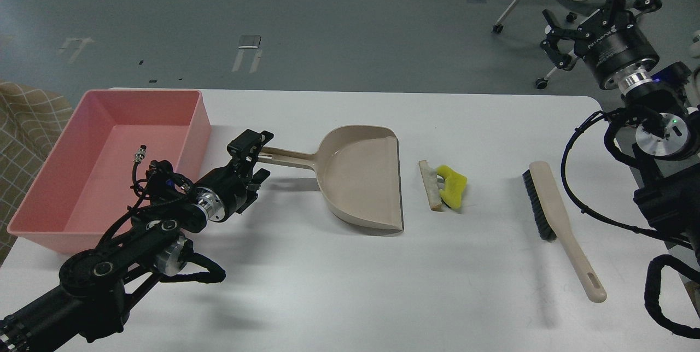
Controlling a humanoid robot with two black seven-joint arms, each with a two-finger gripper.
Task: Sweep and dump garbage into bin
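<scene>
Head view: white lettering on the right gripper (596, 13) housing is too small to read; its fingers are spread wide over the floor, far right. Left gripper (252, 147) fingers sit at the beige plastic dustpan (361, 177) handle end; closure cannot be told. Garbage (444, 185), a beige bread-like wedge touching a yellow chunk, lies just right of the dustpan's flat lip. Smooth pink bin (197, 122) stands far left; dark-bristled brush (558, 221) lies right.

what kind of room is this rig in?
Probably a lab or office test space, not a home: a plain white table on bare grey floor, wheeled chair bases behind, and staged props: dustpan, brush, pink bin.
</scene>
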